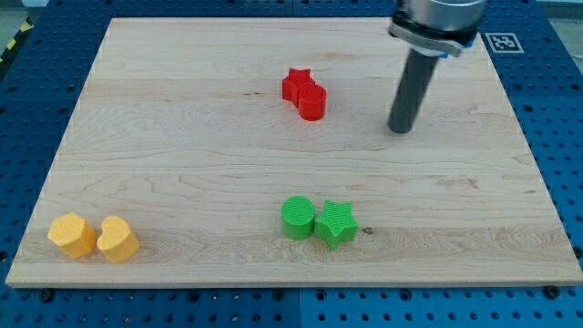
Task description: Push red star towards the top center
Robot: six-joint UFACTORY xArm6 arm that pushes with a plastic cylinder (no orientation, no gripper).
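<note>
The red star (295, 84) lies on the wooden board (182, 146) a little above the middle, near the top centre. A red round block (311, 101) touches it at its lower right. My tip (399, 129) rests on the board to the right of both red blocks, well apart from them, about level with the red round block's lower edge.
A green round block (297, 218) and a green star (335, 224) sit side by side at the bottom centre. Two yellow blocks, a hexagon-like one (72, 234) and a heart (117, 240), sit at the bottom left corner. A blue pegboard surrounds the board.
</note>
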